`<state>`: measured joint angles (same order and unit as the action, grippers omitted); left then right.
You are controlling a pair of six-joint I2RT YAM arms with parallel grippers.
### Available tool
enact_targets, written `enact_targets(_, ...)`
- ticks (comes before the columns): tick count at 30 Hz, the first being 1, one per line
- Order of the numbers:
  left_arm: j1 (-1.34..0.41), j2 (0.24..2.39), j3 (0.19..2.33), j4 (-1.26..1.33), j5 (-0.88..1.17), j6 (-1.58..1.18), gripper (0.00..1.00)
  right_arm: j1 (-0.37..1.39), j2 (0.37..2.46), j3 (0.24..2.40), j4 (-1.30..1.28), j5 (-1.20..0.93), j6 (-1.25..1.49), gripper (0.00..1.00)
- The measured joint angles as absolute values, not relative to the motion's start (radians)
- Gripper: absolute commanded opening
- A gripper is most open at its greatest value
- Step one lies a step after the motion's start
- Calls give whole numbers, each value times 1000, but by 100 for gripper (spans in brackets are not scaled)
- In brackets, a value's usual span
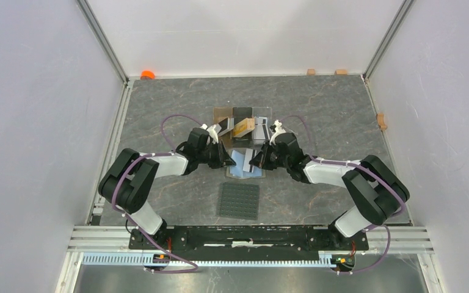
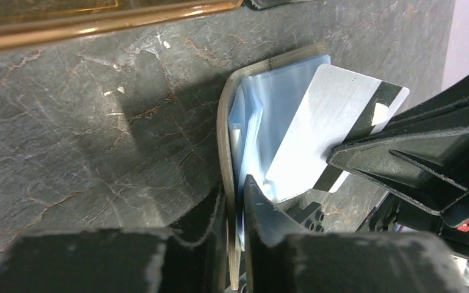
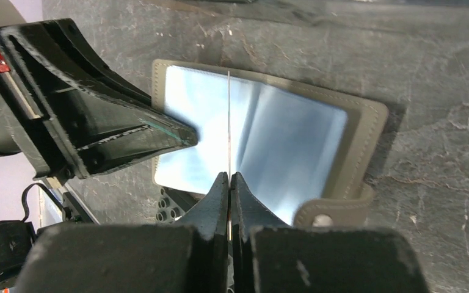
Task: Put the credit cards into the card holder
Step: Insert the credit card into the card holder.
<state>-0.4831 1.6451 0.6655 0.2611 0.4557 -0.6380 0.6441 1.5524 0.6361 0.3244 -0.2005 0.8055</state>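
A: What sits nearest the bases?

B: The mat (image 1: 240, 200), flat on the table (image 1: 330, 116). Just past it the holder (image 1: 245, 165) lies open, clear pockets up, between the two grippers.

A: And the hands?

B: The left gripper (image 2: 235, 204) is pinched narrow on the holder's edge, with cover and pocket leaf between its fingers. The right gripper (image 3: 229, 178) is clamped tight on the silver card (image 2: 320, 122), holding it on edge over the pockets. I can't tell whether its leading edge is inside one.

A: So which step?

B: Feeding the silver card in, I'd judge. It's started at most, not seated, because most of the card stands clear of the plastic.

A: Next move?

B: Probably laying the card flatter to the leaf and sliding it along the pocket's mouth, with the left holding that mouth apart. Skewed, it could ride over the plastic instead of under.

A: Farther back?

B: The stand (image 1: 242, 116), with the gold card (image 1: 243, 127) leaning in it, apart from the holder. That one waits its turn.
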Motion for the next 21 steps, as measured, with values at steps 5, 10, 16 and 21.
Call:
enact_targets(5,-483,1645,667,221,430,-617,42,613,1575,583,377,-247,844,0)
enact_targets(10,-482,1641,676,180,401,-600,42,592,1600,554,432,-289,877,0)
enact_targets(16,-482,1624,680,134,373,-596,40,570,1629,515,530,-339,934,0)
enact_targets(21,-483,1600,680,84,334,-584,30,566,1654,500,590,-372,975,0)
